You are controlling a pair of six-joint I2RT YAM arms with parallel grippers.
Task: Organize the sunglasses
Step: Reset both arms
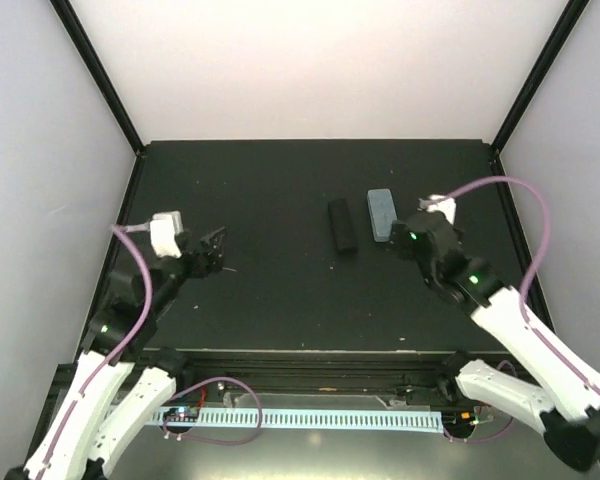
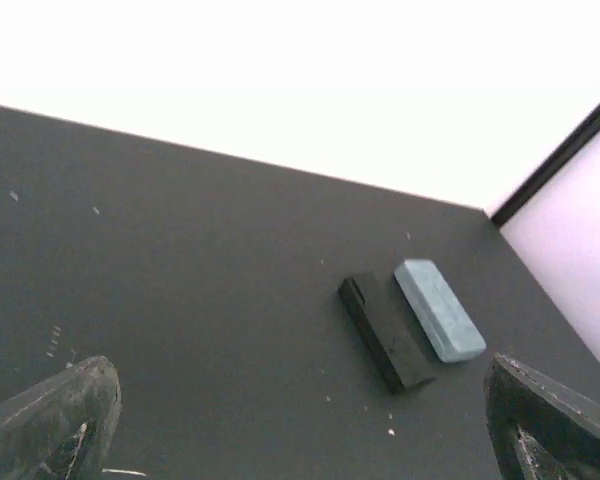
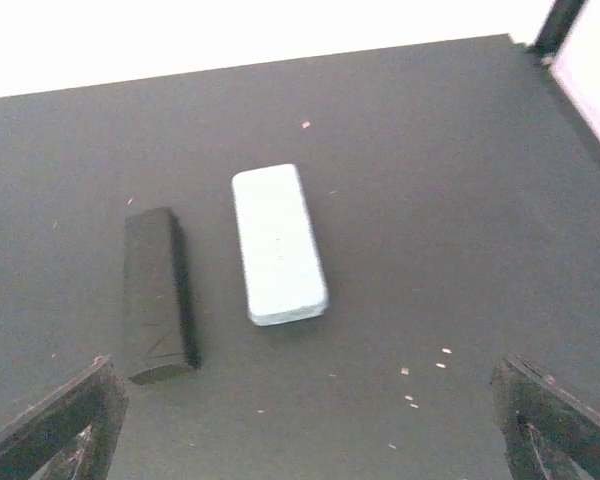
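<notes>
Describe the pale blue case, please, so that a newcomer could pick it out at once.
On the dark table, look right of centre, seen from above, where two oblong cases lie side by side. The pale blue case is the right-hand one, light against the black case beside it.

I'm finding no writing, label, brand or number that can be read anywhere. The black case (image 1: 343, 225) and the pale blue case (image 1: 380, 215) at its 3 o'clock are both showing plain tops. The desk (image 1: 270, 190) is carrying only pale specks, and the ribbed strip (image 1: 310, 417) at 6 o'clock is too small to tell.
</notes>
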